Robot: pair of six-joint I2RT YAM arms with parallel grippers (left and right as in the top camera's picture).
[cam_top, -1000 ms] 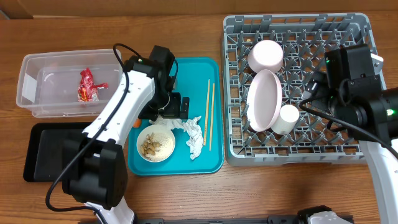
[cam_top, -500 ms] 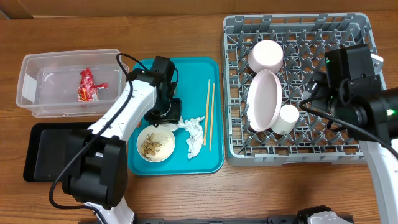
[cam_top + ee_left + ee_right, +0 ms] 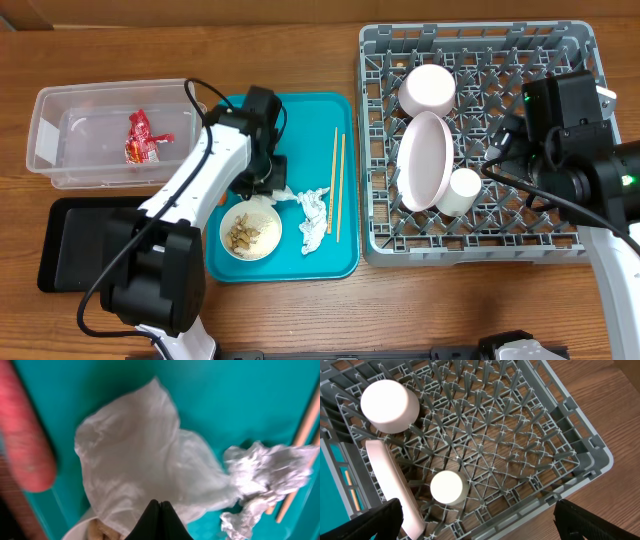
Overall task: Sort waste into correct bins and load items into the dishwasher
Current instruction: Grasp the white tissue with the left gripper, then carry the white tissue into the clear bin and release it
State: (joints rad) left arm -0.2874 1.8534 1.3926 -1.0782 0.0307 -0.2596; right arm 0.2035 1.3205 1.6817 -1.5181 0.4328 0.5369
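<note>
My left gripper is shut, its tips pinching the near edge of a flat white tissue on the teal tray. A crumpled tissue lies just to its right, an orange carrot to its left. Beside it stands a white bowl holding nut scraps. Chopsticks lie on the tray. The red wrapper is in the clear tub. My right gripper hangs open above the dish rack, which holds a plate, bowl and cup.
A shallow black tray lies on the wooden table in front of the clear tub. The left arm reaches across from the black tray to the teal tray. The right arm body covers the rack's right side.
My left gripper has shifted slightly along the teal tray onto the flat tissue and closed from open to shut. The right arm has not moved.
</note>
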